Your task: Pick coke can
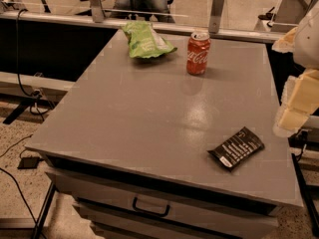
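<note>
The grey tabletop [149,118] carries three things. A red coke can [198,54] stands upright near the far edge, with a green chip bag [145,40] lying to its left. A flat black wrapper [236,148] lies near the front right corner. The pincer [291,118] hangs beside the right edge.

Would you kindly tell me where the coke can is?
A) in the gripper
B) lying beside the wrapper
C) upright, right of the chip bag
C: the coke can stands upright at the far side of the table, right of the chip bag, while the gripper hangs off the right edge, well apart from it.
</note>
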Action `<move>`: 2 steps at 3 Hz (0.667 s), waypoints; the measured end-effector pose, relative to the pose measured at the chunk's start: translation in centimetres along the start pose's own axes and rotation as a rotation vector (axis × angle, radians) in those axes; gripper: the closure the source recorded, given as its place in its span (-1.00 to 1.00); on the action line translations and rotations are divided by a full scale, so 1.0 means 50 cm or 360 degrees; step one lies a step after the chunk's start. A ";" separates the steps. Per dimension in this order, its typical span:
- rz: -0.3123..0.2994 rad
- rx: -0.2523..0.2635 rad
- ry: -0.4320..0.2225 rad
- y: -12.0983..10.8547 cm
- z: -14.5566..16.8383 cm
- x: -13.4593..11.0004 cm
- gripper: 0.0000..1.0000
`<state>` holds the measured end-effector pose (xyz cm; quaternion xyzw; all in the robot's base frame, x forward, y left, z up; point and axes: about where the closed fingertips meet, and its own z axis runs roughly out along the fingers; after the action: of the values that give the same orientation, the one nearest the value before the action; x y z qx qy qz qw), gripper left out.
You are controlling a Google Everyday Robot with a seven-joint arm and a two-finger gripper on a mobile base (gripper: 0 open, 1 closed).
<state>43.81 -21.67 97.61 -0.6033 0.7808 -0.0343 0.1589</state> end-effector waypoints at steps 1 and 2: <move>0.0000 0.0000 0.0000 0.000 0.000 0.000 -1.00; 0.0060 0.0022 0.0037 -0.048 0.023 -0.008 -1.00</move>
<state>46.50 -21.76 97.18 -0.5870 0.7935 -0.0436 0.1546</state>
